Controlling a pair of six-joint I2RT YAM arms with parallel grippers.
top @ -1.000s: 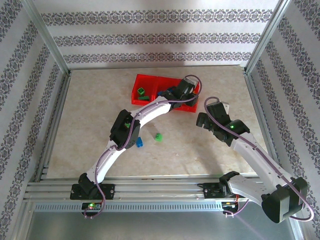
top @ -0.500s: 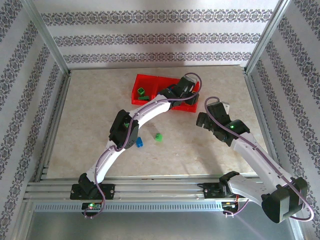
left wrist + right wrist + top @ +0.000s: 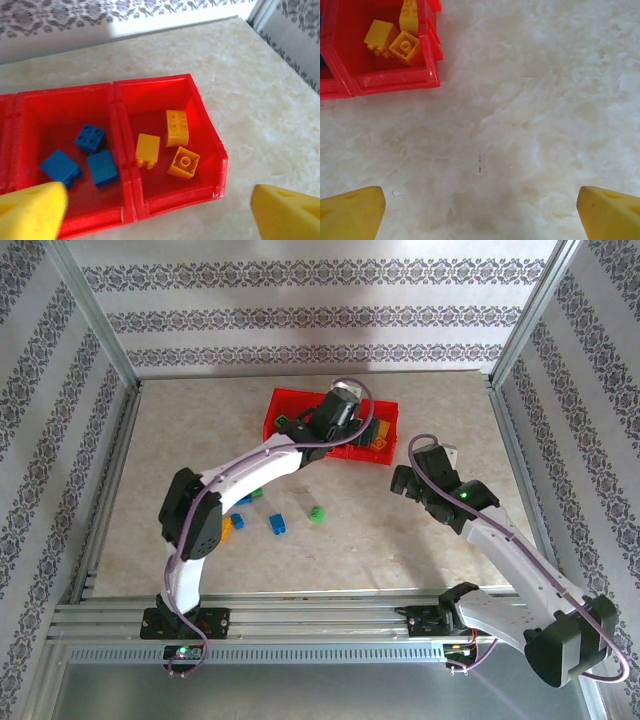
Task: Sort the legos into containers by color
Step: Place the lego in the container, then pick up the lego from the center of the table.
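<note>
Tabletop [image 3: 360,545] overhead carries loose legos [image 3: 278,524]; left gripper [image 3: 160,210] and right gripper [image 3: 481,212] gape.

left arm [image 3: 250,465] over red tray [image 3: 288,401] | table [image 3: 390,540]: blue brick [image 3: 278,524], green brick [image 3: 317,513] loose

Red tray [image 3: 150,82] with blue legos [image 3: 102,168] and yellow legos [image 3: 177,128] on cream marbled table [image 3: 250,100]

This looks like a robotics lab test cell: a marble-look table [image 3: 200,440] is boxed in by aluminium frame posts [image 3: 93,315] and wallpaper-patterned panels [image 3: 320,315] from 9 through 12 to 3 o'clock, with a left arm [image 3: 250,465] and a right arm [image 3: 500,530] bolted to a slotted aluminium rail [image 3: 320,620] at 6 o'clock.
</note>
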